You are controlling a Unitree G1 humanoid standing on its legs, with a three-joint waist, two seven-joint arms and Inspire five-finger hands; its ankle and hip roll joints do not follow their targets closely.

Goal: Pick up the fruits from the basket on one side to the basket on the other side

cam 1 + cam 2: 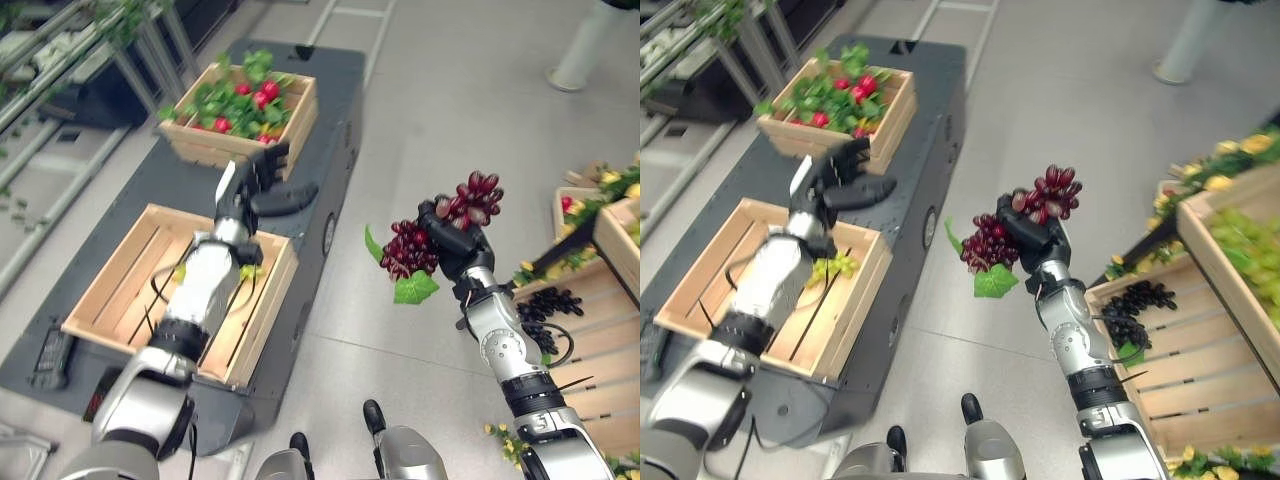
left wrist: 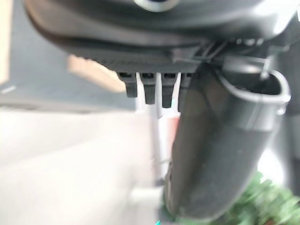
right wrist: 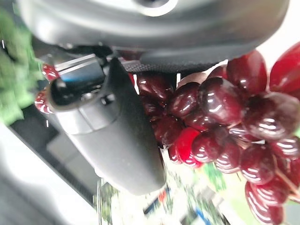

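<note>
Above the floor, right hand (image 1: 455, 240) clutches red grapes (image 1: 410, 248); left hand (image 1: 262, 185) relaxed.

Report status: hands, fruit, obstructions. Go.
Right hand shut on red grape bunch, mid-air over floor between stands. Left hand open, empty, above near wooden crate. Path to crate looks unobstructed.

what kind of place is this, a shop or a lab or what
Probably a lab or test hall staged as a fruit stall: wooden crates sit on a dark platform over a bare tiled floor, and the right hand carries red grapes between slatted fruit displays.
</note>
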